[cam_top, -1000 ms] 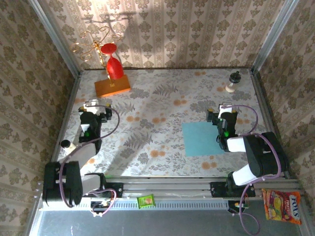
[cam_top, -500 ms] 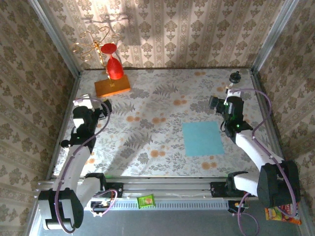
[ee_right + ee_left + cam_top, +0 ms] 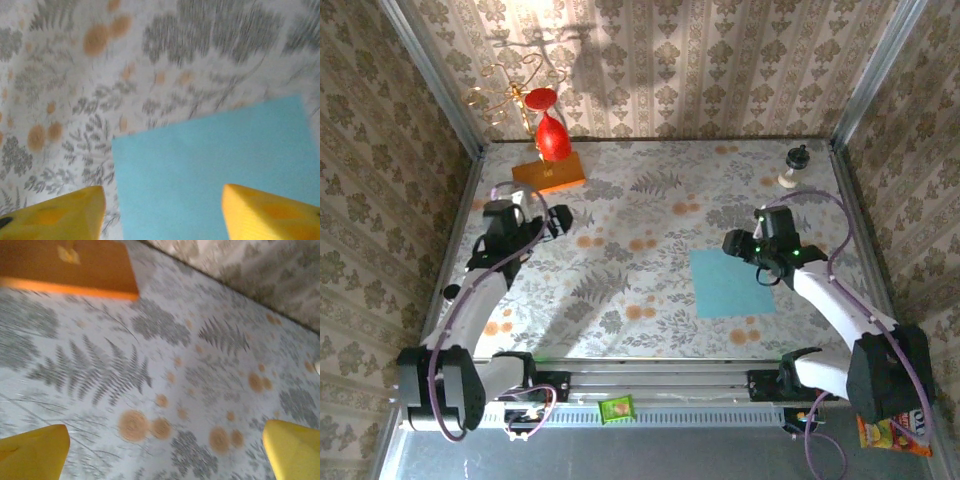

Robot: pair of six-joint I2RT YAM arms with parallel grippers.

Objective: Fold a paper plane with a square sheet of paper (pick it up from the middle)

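The square sheet of paper [image 3: 732,283] is being shown lying flat and unfolded on the patterned table [image 3: 640,200], on its right half and towards the near edge. The right gripper [image 3: 735,243] is being held over the sheet's far edge with its jaws partly spread and nothing between them. In the right wrist view the light-blue sheet [image 3: 215,165] is being framed by the gripper [image 3: 162,210] and its yellow fingertips [image 3: 55,212]. The paper is not being touched. The left gripper [image 3: 556,218] is being held wide and empty over bare table, well apart from the sheet and near the orange block [image 3: 549,173]. In the left wrist view that gripper [image 3: 165,450] is being pointed at bare table to the right of the block. A red glass [image 3: 551,135] is being carried on the gold rack above the block; its contents cannot be told. A green packet [image 3: 616,408] is being kept on the front rail.
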